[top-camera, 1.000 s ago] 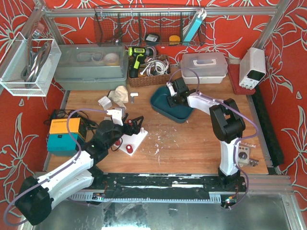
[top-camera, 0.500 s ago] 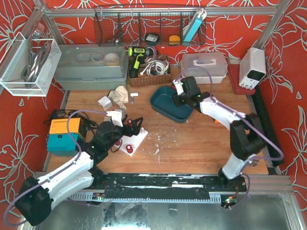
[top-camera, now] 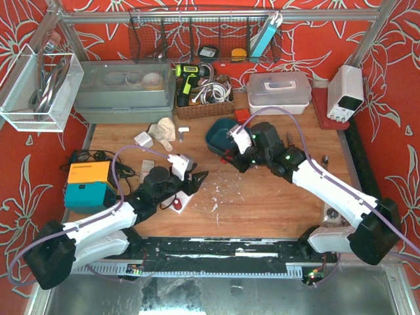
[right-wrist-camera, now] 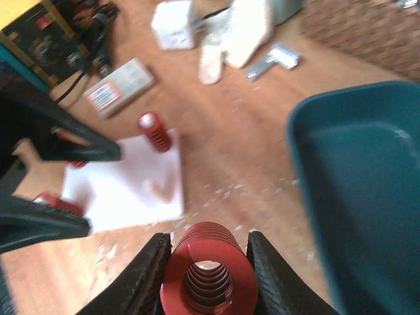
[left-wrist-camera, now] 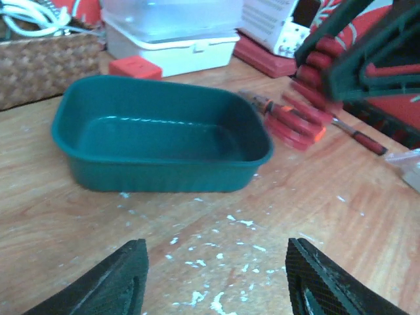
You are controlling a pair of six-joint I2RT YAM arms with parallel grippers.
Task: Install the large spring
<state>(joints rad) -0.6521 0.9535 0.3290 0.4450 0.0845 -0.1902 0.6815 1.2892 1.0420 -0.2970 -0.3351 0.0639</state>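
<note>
One large red spring (right-wrist-camera: pixel 197 252) is clamped in the right gripper (right-wrist-camera: pixel 209 275), just beside the teal tub (right-wrist-camera: pixel 367 197). The left gripper (left-wrist-camera: pixel 213 289) is spread wide and is pointed at that tub, apart from it.

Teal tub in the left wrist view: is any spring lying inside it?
No, the teal tub shows only its bare inner floor and walls, with nothing lying inside.

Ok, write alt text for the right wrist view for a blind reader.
The right gripper holds a large red spring end-on between its fingers, above a table. Ahead left lies a white plate with a smaller red spring at its edge; a teal tray sits right.
</note>
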